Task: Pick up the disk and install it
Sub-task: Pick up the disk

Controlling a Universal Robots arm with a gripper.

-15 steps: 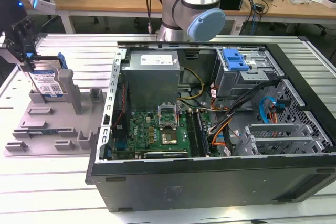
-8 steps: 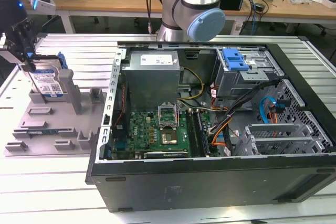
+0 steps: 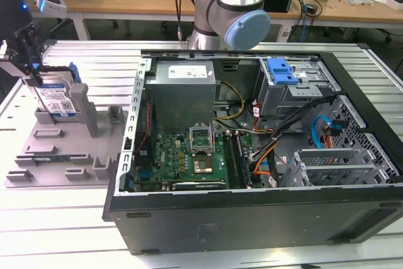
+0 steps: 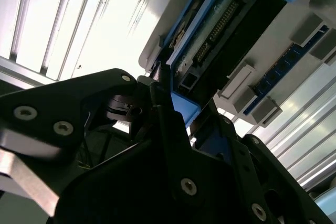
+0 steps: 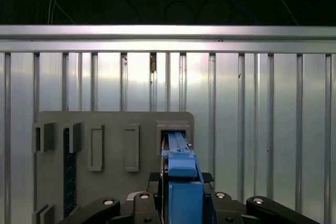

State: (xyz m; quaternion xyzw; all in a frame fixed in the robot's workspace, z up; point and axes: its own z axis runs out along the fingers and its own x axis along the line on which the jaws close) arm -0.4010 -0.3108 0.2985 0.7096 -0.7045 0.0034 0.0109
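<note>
The pincer (image 3: 31,74), well outside the computer case (image 3: 264,218) toward the exterior view's left, is clenched on the blue-framed edge of the disk (image 3: 58,100). The disk stands upright in a slot of the grey holder (image 3: 69,152) beside the case. I judge the pick-up to be in hand, with the disk not yet lifted clear. Freeing it calls for a straight pull along the slot. The drive cage (image 3: 296,96) sits inside the case.

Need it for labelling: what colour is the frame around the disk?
Bright blue frame, best in the first wrist view.
</note>
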